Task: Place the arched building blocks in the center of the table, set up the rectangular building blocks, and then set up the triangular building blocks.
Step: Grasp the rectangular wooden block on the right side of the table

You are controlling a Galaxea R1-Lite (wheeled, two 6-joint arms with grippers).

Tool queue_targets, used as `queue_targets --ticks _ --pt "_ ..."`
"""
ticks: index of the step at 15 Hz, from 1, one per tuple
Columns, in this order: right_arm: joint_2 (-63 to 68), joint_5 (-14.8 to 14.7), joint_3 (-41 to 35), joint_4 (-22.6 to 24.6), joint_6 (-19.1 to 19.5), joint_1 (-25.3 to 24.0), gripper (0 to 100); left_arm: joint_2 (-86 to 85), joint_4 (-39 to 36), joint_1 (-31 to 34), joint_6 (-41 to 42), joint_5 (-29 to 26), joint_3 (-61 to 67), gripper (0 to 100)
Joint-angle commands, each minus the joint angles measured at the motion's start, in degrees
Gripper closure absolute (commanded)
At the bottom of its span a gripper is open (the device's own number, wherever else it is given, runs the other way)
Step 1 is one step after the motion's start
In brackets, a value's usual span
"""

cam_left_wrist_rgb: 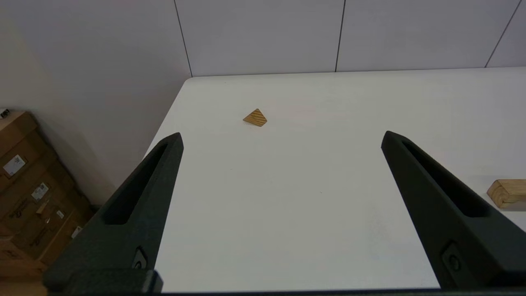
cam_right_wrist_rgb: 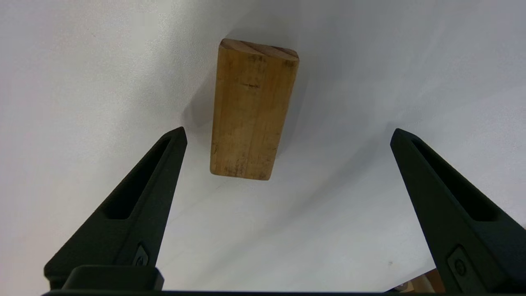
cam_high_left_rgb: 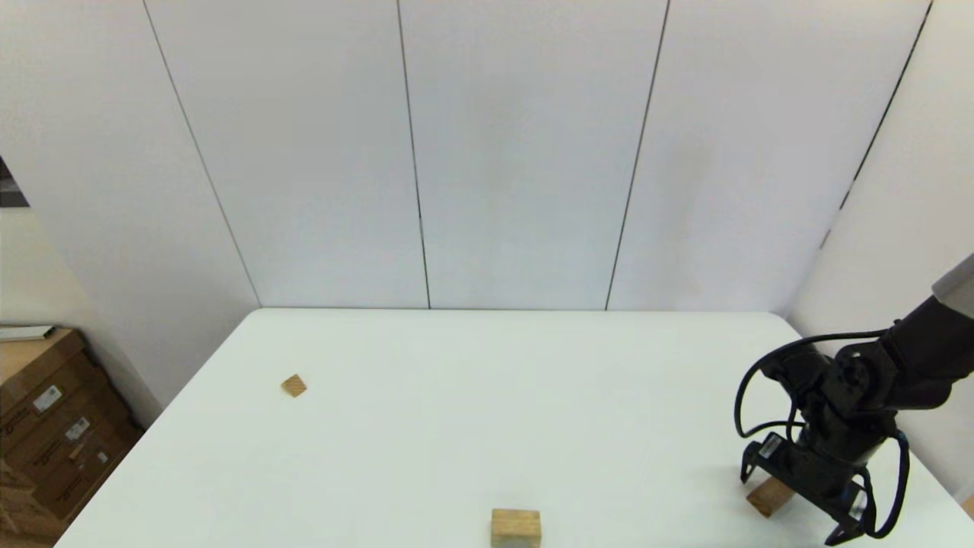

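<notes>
1. Your head view shows the whole table (cam_high_left_rgb: 426, 426) with all three blocks, but the left arm does not appear in it. The right gripper (cam_high_left_rgb: 818, 487) hangs low over the near right corner, its body covering most of the rectangular block (cam_high_left_rgb: 768, 496), so only one reddish-brown end of the block shows.
2. The right wrist view gives you what the head view hides: the whole rectangular block (cam_right_wrist_rgb: 252, 111) lying flat on the white surface, with its shadow beside it.
3. The left wrist view alone shows you the left gripper (cam_left_wrist_rgb: 281, 139). It also shows the triangular block (cam_left_wrist_rgb: 255, 118) far off and one rounded end of the arched block (cam_left_wrist_rgb: 507, 193).
4. Your right gripper is spread wide, each finger (cam_right_wrist_rgb: 139, 193) well clear of the block's sides. The block sits between them beyond the fingertips, and nothing is gripped or touched.
5. Your left gripper is just as wide apart and holds nothing, with only bare table between its fingers (cam_left_wrist_rgb: 144, 189).
6. The rectangular block's long axis runs straight away from the right wrist camera, in line with the fingers. In the head view it lies slanted on the table.
7. The arched block (cam_high_left_rgb: 516, 527) sits at the near edge, about mid-width. You see its end face there, but I cannot tell which way its hollow faces.
8. The triangular block (cam_high_left_rgb: 294, 385) sits far off on the left side of the table, well apart from the other two. In the left wrist view its peak points up.
</notes>
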State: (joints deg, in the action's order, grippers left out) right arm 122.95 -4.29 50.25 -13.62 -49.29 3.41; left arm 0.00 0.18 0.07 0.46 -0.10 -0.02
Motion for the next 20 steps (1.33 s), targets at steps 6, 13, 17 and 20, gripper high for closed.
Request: queue_targets --ticks 6,13,17,20 --pt "0.2 0.0 0.1 -0.1 -0.3 -0.1 0 0.1 0.0 0.0 0.0 0.0 0.0 0" --pt "0.3 -0.1 0.0 -0.1 -0.3 -0.4 100 0.1 0.0 0.0 0.1 0.0 -0.1 0" --pt "0.3 0.0 0.0 -0.1 -0.3 -0.4 100 0.1 0.0 0.0 0.0 0.0 0.0 0" --pt "0.3 0.0 0.0 -0.1 -0.3 -0.4 100 0.1 0.0 0.0 0.0 -0.1 -0.1 0"
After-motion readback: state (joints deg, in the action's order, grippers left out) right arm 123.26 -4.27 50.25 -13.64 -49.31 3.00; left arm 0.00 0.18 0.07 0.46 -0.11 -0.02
